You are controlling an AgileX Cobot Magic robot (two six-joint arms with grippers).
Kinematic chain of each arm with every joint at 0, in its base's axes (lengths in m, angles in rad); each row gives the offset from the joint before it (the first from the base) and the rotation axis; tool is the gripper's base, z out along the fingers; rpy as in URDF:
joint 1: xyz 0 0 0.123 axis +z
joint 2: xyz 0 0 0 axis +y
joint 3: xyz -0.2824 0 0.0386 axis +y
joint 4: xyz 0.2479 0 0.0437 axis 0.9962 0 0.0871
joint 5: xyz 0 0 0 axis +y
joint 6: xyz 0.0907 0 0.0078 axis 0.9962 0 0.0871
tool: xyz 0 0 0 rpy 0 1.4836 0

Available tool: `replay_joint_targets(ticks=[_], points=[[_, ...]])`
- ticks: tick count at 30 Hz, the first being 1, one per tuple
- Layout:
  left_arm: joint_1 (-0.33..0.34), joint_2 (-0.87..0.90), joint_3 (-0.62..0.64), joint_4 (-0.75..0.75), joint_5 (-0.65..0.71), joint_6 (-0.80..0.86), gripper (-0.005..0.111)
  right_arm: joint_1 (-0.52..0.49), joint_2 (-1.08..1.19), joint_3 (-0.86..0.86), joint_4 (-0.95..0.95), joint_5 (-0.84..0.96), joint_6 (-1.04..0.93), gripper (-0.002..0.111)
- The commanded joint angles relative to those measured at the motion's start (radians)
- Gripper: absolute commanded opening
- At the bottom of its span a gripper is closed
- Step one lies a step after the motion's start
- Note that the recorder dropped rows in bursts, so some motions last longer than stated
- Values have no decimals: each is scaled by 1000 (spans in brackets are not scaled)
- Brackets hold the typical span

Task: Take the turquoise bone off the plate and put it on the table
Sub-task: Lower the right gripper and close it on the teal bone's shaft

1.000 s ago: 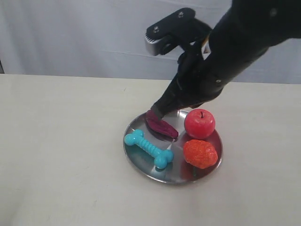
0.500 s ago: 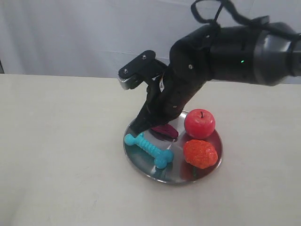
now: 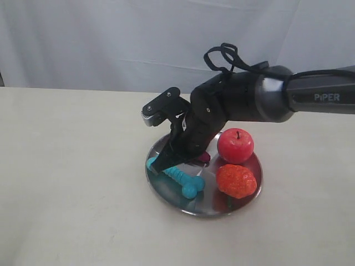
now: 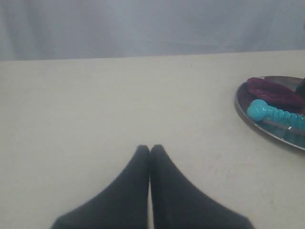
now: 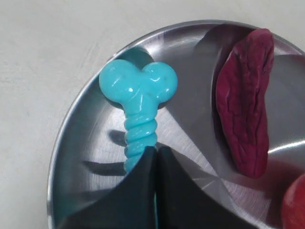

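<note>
The turquoise bone (image 3: 187, 180) lies on the left part of the steel plate (image 3: 166, 189), which rests on the cream table (image 3: 66, 166). My right gripper (image 3: 158, 167) is shut, its tips pressed together low over the bone's shaft near the left knob. The right wrist view shows the bone (image 5: 138, 90) running under the shut right gripper (image 5: 157, 149) on the plate (image 5: 81, 157); nothing is gripped. My left gripper (image 4: 150, 147) is shut and empty over bare table, with the bone (image 4: 274, 114) and plate (image 4: 267, 134) off to one side.
On the plate also sit a red apple (image 3: 235, 145), an orange-red lumpy fruit (image 3: 236, 180) and a dark purple wrinkled piece (image 5: 245, 100) close beside the bone. A white curtain hangs behind the table.
The right arm has dropped and swung left, from above the purple piece down onto the bone's left end. The bone, plate and fruits have not moved.
</note>
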Motion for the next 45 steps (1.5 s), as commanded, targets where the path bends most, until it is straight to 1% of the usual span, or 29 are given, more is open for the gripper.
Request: replay_joint_targets(ticks=[1, 10, 11, 12, 14, 17, 18, 19, 27, 45], points=[[-3, -1, 3, 0, -1, -3, 0, -8, 2, -5, 5, -18, 6, 0], [-3, -1, 3, 0, -1, -3, 0, -8, 2, -5, 3, -9, -2, 0], [-3, -1, 3, 0, -1, -3, 0, -8, 2, -5, 3, -3, -4, 1], [-3, -1, 3, 0, -1, -3, 0, -8, 2, -5, 3, 5, -9, 6], [-3, -1, 3, 0, -1, -3, 0, -8, 2, -5, 3, 16, -18, 18], [-3, -1, 3, 0, -1, -3, 0, -8, 2, -5, 3, 16, -18, 44], [-3, -1, 3, 0, -1, -3, 0, -8, 2, -5, 3, 16, -18, 50], [-3, -1, 3, 0, -1, -3, 0, -8, 2, -5, 3, 16, -20, 54], [-3, -1, 3, 0, -1, -3, 0, -8, 2, -5, 3, 12, -133, 54], [-3, -1, 3, 0, -1, -3, 0, -8, 93, -5, 5, -74, -132, 54]])
